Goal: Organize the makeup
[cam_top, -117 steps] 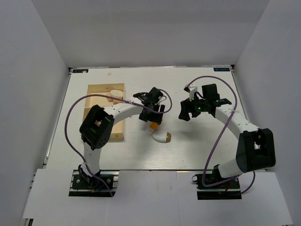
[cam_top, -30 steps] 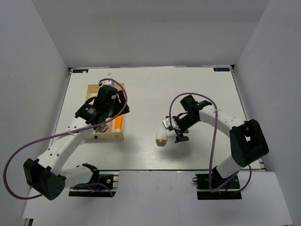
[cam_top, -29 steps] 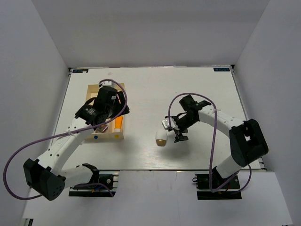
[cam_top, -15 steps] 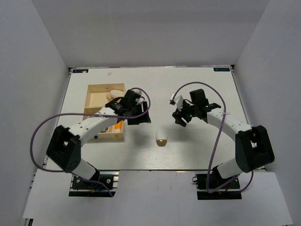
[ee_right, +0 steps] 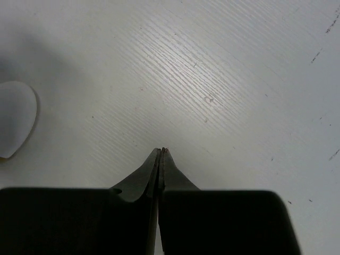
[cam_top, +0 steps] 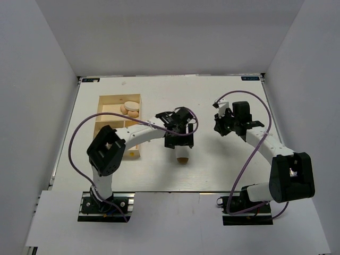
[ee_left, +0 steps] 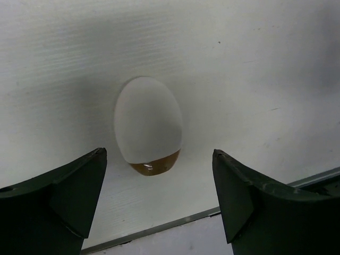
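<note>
A pale egg-shaped sponge point(ee_left: 147, 122) with a brown blunt end lies on the white table, also in the top view point(cam_top: 183, 157). My left gripper point(ee_left: 158, 152) hangs over it, open wide, one dark finger on each side of its brown end, neither touching it. From above, the left gripper point(cam_top: 178, 141) covers the sponge's far tip. My right gripper point(ee_right: 161, 150) is shut on nothing, tips pressed together above bare table; the sponge's edge point(ee_right: 15, 119) shows at the far left of that view. In the top view the right gripper point(cam_top: 219, 129) sits to the sponge's right.
A pale wooden divided tray point(cam_top: 104, 100) stands at the left, with round cream puffs point(cam_top: 130, 109) in a back compartment. The left arm crosses the tray's near half. The table's near edge point(ee_left: 159, 229) runs just beyond the sponge.
My left gripper swung right from the tray to above the sponge and opened wider. My right gripper drew back to the right, away from the sponge, and shut.
</note>
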Controlling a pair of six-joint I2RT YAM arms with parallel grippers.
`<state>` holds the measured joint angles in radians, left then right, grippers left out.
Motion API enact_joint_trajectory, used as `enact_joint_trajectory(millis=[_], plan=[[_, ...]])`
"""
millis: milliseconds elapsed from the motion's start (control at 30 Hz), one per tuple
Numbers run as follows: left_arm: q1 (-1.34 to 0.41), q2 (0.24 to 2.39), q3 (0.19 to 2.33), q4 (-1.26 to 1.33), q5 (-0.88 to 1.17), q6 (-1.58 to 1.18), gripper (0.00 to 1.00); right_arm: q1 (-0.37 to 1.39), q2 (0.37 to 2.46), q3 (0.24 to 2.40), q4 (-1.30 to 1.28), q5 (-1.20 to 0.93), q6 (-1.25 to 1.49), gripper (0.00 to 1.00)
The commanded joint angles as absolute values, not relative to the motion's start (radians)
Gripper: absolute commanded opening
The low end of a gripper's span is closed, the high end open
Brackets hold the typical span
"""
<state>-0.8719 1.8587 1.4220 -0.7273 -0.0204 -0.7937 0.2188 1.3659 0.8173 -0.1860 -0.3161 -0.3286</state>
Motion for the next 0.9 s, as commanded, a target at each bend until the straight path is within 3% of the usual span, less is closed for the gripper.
enact_joint_trajectory(millis=[0,133,433,533,667,867], plan=[[-0.914,1.911,1.491,-0.813,-0.089,-0.842,0.92,0.195,1.348,0.815,-0.149,-0.328,-0.278,0.0],[-0.951,1.986,1.548,-0.857,-0.123,-0.845,0.96,0.187,1.35,0.813,-0.155,-0.351,-0.268,0.0],[-0.971,2.042,1.543,-0.871,-0.155,-0.854,0.95,0.167,1.347,0.804,-0.158,-0.37,-0.262,0.0],[-0.971,2.048,1.536,-0.864,-0.152,-0.854,0.86,0.166,1.348,0.805,-0.158,-0.379,-0.261,0.0],[-0.971,2.045,1.532,-0.856,-0.161,-0.853,0.68,0.163,1.35,0.807,-0.163,-0.385,-0.265,0.0],[-0.971,2.023,1.522,-0.85,-0.172,-0.844,0.52,0.16,1.35,0.804,-0.172,-0.399,-0.265,0.0]])
